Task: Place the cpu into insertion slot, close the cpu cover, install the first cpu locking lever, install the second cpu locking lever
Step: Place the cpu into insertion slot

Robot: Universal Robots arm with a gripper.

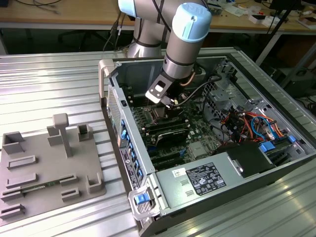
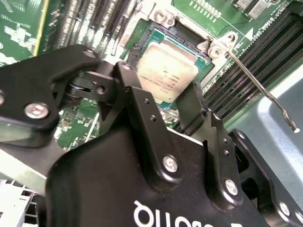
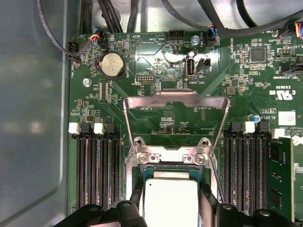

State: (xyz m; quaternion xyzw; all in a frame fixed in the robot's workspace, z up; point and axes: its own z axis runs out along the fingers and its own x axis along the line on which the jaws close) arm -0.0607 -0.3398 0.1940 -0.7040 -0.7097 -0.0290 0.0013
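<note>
Grey fixture tray (image 1: 44, 148), coin battery (image 3: 112, 65).

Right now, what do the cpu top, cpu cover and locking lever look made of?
cpu: dull silver-grey metal top, matte, likely plated.
cpu cover: shiny stamped sheet metal, probably steel, bright glints.
locking lever: thin bent wire rod, bare polished metal look.

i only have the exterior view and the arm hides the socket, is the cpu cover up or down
observer: up; in the first wrist view the cpu cover stands raised on its hinge.
operator: where's the cpu
observer: the gripper holds the cpu by two edges at the insertion slot; seated or not, can't tell.
operator: levers latched?
observer: no, in the second wrist view one locking lever sticks up, unlatched.
</note>
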